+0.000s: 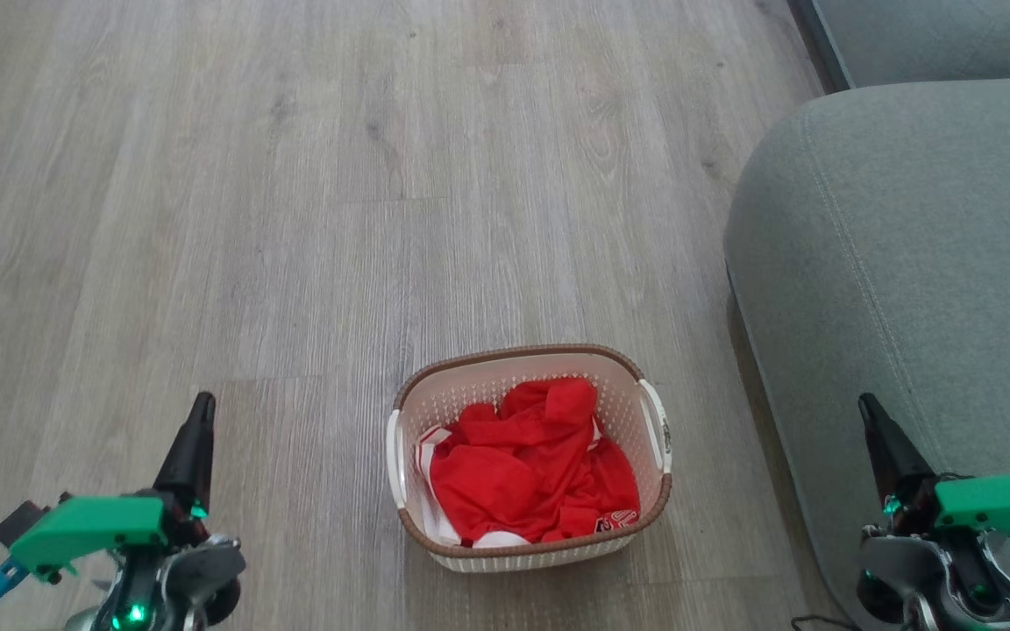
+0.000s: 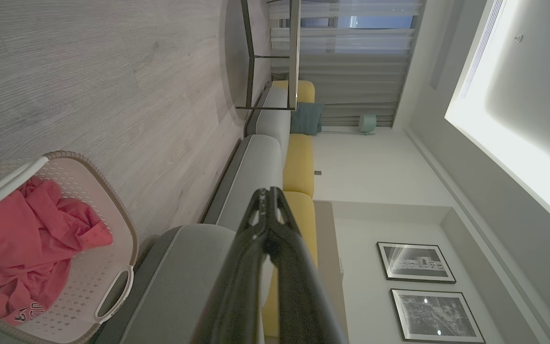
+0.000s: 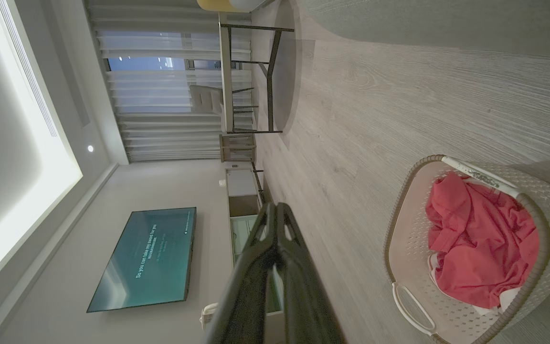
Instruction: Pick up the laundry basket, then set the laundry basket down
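Laundry basket point(image 1: 540, 557) near grey sofa point(image 1: 908, 263)

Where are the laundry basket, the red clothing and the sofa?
laundry basket point(image 1: 470, 386), head view, inner far wall.
red clothing point(image 1: 522, 473), head view, middle of the heap.
sofa point(image 1: 908, 263), head view, top of the grey arm.

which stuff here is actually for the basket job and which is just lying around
For the job: laundry basket on the floor; left gripper, shut; right gripper, shut.
Just lying about: red clothes inside the basket; grey sofa on the robot's right; wall television.
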Tool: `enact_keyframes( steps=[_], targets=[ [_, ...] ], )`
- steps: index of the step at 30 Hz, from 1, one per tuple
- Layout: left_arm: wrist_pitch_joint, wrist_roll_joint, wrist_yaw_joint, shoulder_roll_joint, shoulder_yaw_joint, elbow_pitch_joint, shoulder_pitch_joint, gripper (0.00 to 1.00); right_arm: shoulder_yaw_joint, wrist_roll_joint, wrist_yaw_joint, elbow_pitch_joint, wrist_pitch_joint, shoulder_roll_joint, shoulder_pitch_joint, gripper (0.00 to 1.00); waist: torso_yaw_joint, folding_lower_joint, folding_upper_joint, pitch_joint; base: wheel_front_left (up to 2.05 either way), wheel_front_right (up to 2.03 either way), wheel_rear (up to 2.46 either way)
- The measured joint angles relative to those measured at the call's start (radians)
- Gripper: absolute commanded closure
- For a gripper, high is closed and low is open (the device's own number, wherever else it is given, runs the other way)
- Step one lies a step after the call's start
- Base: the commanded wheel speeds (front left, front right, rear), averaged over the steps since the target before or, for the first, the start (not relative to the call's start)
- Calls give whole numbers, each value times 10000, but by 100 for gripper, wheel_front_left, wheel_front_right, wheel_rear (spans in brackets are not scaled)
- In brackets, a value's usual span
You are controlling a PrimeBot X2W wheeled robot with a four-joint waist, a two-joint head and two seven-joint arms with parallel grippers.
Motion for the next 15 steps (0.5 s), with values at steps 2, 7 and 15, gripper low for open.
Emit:
enact_keyframes(
  steps=[2,7,15],
  targets=[
    [0,0,0,-2,8,0,0,100,-4,0,0,0,0,0,0,100,0,0,0,0,0,0,0],
    [2,2,0,-6,38,0,-1,100,-13,-2,0,0,0,2,0,100,0,0,0,0,0,0,0],
    [31,2,0,-12,109,0,-3,100,-46,-2,0,0,15,2,0,100,0,0,0,0,0,0,0]
  ],
)
